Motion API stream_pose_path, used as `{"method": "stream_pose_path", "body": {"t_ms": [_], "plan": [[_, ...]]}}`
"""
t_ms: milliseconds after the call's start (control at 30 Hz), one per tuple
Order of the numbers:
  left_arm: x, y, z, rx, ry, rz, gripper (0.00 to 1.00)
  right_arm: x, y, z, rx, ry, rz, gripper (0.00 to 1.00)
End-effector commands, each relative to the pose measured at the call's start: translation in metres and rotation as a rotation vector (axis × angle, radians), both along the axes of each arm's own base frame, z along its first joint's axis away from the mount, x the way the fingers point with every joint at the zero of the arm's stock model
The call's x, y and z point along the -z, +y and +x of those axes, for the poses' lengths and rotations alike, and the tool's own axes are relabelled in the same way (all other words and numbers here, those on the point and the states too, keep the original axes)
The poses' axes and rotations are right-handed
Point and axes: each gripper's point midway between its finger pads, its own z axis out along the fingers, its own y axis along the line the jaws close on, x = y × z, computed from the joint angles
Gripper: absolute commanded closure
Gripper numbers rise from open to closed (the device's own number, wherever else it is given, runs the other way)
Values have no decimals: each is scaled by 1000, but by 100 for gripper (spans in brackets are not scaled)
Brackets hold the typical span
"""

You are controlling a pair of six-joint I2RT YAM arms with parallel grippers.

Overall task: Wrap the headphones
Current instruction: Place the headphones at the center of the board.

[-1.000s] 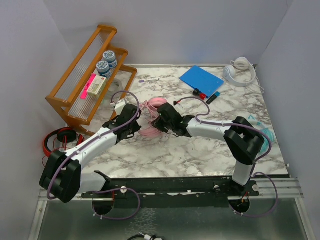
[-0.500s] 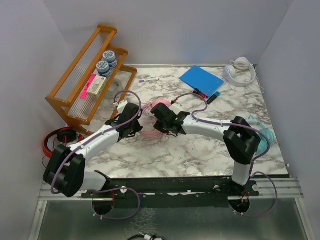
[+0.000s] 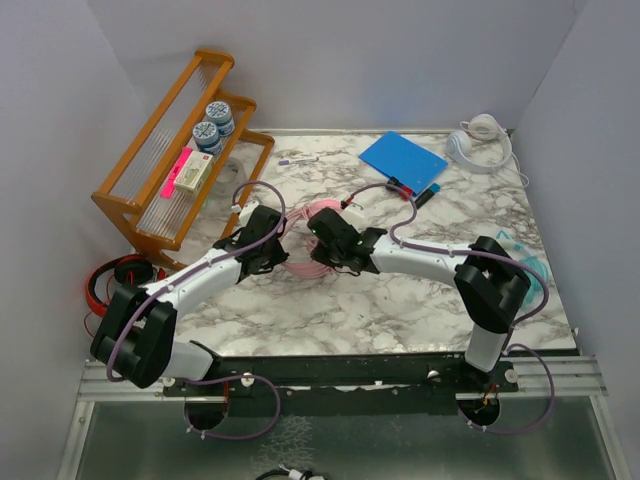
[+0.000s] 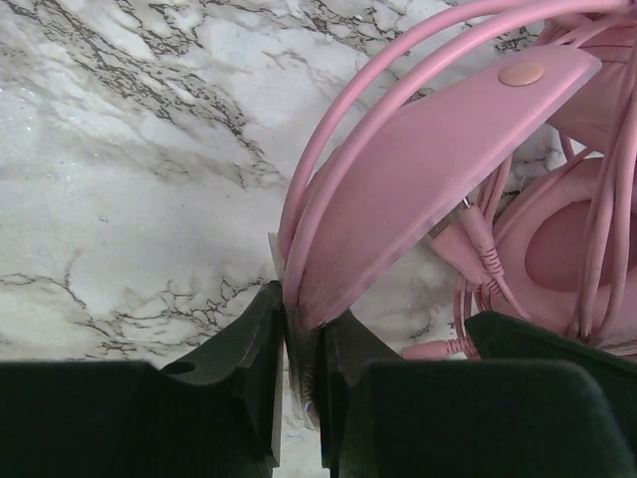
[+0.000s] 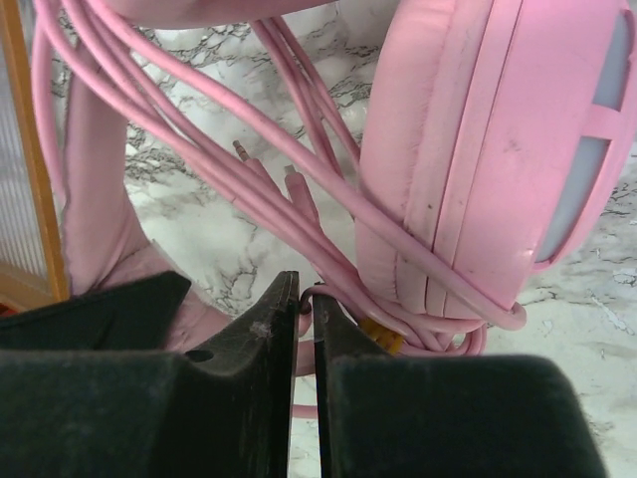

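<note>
The pink headphones (image 3: pixel 300 262) lie on the marble table between my two grippers. My left gripper (image 4: pixel 302 309) is shut on the pink headband (image 4: pixel 438 149); in the top view it (image 3: pixel 282 240) sits at the left of the pair. My right gripper (image 5: pixel 307 295) is shut on a loop of the pink cable (image 5: pixel 199 149), next to the pink ear cup (image 5: pixel 498 159) with cable wound round it; in the top view it (image 3: pixel 318 228) is just right of the headband. White headphones (image 3: pixel 478 142) lie at the back right. Teal headphones (image 3: pixel 532 265) lie at the right edge, partly behind my right arm.
A wooden rack (image 3: pixel 180 150) with tins and a pink item stands at the back left. A blue notebook (image 3: pixel 402 160) and small red and blue items lie at the back. Red-and-black headphones (image 3: pixel 122 275) lie off the table's left edge.
Both grippers have moved a little to the right with the pink headphones between them. The right gripper has stayed about as far from the left one.
</note>
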Motion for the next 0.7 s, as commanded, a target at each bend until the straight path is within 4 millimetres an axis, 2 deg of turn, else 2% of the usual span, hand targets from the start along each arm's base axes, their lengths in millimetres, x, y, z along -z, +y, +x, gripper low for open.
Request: {"method": "stream_pose_path", "body": {"t_ms": [0, 233, 333, 667], "plan": [[-12, -30, 4, 90, -34, -124, 92, -32, 22, 5, -54, -92, 131, 85], [-12, -26, 3, 83, -34, -108, 91, -41, 30, 10, -70, -109, 146, 82], [-12, -26, 3, 85, -35, -107, 91, -45, 31, 12, -68, -122, 149, 69], [-9, -26, 2, 82, -23, -106, 91, -53, 42, 20, -85, -153, 159, 68]]}}
